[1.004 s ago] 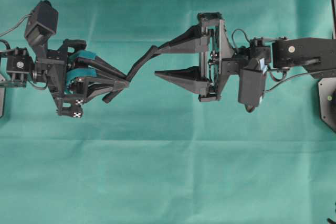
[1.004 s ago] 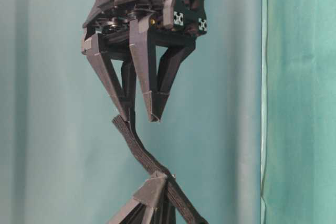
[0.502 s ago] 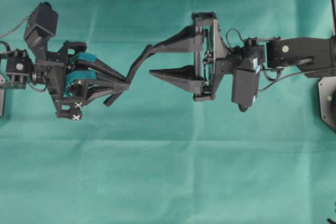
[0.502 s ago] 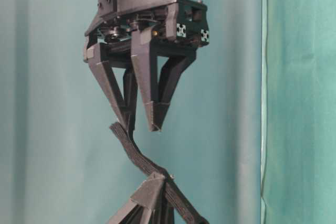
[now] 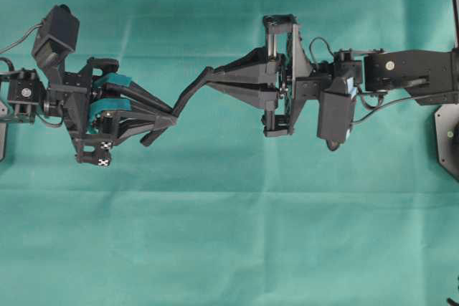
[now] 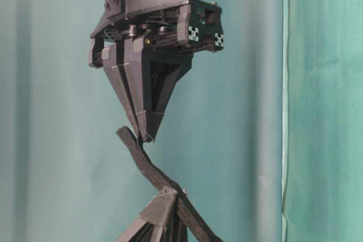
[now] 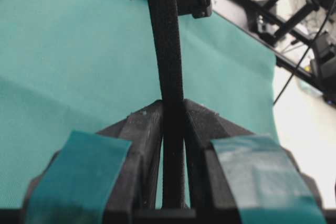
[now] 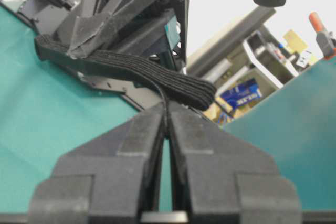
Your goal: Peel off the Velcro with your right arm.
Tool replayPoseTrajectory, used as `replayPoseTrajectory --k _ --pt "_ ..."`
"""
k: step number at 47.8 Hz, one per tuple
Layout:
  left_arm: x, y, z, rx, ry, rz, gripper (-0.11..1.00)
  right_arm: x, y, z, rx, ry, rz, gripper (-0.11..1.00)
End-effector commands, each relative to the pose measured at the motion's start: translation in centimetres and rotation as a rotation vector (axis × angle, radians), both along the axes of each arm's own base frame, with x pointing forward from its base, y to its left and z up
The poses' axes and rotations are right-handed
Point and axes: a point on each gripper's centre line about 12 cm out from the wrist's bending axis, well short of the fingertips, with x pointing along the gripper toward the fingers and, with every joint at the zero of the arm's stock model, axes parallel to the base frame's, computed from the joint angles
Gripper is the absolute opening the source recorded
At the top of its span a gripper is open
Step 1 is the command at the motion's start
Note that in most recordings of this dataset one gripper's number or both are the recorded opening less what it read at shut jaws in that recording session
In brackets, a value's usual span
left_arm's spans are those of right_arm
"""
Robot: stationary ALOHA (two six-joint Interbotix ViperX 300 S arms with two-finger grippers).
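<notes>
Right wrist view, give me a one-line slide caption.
Right gripper shut on one thin layer of the Velcro, while the left gripper holds the strip's other end.

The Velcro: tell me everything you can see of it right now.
The Velcro is a thin, floppy black strip with a ribbed, woven-looking surface. It hangs in the air above the green cloth, bending between both arms. The left hand clamps one end; the right hand is shut on a thin layer near its other, rounded end.

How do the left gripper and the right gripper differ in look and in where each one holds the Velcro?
The left gripper has teal-padded fingers; the right gripper has plain dark ones. The left clamps the Velcro partway along, the right pinches a thin layer near its end. Both are shut on it.
</notes>
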Motion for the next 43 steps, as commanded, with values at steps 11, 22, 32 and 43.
replayPoseTrajectory --k 11,22,32,43 --pt "0.1 -0.1 1.2 0.001 -0.044 -0.003 0.10 -0.1 0.4 0.6 0.002 -0.027 0.014 -0.09" --pt "0.2 -0.1 1.4 -0.001 -0.054 -0.002 0.10 0.0 1.6 0.5 0.002 -0.017 0.044 -0.09" --pt "0.2 -0.1 1.4 0.000 -0.060 -0.003 0.10 0.3 2.3 -0.2 0.005 0.001 0.062 -0.09" --pt "0.2 0.1 1.5 -0.001 -0.063 0.003 0.10 0.7 2.9 -0.7 0.005 0.021 0.075 -0.09"
